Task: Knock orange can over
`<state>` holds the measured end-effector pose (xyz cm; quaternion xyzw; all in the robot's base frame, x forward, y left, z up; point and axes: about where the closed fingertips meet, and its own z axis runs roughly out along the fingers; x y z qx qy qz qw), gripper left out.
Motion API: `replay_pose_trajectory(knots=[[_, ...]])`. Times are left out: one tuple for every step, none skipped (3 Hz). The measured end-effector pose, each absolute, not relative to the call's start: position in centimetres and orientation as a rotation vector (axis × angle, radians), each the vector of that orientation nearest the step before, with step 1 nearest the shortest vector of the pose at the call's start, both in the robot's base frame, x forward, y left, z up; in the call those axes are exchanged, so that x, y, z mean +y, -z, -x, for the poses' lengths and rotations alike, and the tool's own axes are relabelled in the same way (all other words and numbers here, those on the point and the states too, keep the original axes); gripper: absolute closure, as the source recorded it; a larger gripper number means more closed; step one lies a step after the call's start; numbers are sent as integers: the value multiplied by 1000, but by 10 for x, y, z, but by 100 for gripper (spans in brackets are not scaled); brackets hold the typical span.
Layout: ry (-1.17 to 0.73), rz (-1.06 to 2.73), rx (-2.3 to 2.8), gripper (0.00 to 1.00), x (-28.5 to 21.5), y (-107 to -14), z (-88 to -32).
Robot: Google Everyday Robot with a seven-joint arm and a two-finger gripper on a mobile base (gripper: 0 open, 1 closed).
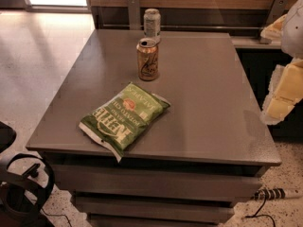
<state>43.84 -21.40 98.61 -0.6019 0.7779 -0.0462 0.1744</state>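
- Orange can (147, 59) stood upright on the table (208, 98), toward the back and a little left of the middle. Nothing touched it, so the knocking over was not yet done.
- Gripper (283, 91) hung to the right of the orange can, well apart from it, out past the table's right edge and above the level of the top. Its fingers were wide apart.
- The step in hand, as I judged it, was the approach, with no contact made.
- The next move seemed to call for a sweep leftward across the table toward the orange can. A sideways push high on its body would then tip it rather than slide it.
- Right of the orange can, bare table ran out to the right edge. That was the open lane for coming in.
- Left of the orange can the top was bare as well, which gave room for a fall. A toppled can might roll toward the left edge, though.
- Silver can (152, 22) stood close behind the orange can, so a push angled backward risked striking it too.
- Bag (124, 119) lay flat in front of the orange can, toward the near left and apart from it. It was low enough to be out of a high sweep's way.
- Behind the orange can, past the silver can, the table ended at a wall, and little room was left there.
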Motion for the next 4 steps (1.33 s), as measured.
replay_pose_trajectory(knots=[[134,1700,2200,0,-213,-987,-440],[132,1627,2173,0,-201,-992,-463],[77,1485,2130,0,-183,-986,-486],[-14,1364,2073,0,-168,-968,-506]])
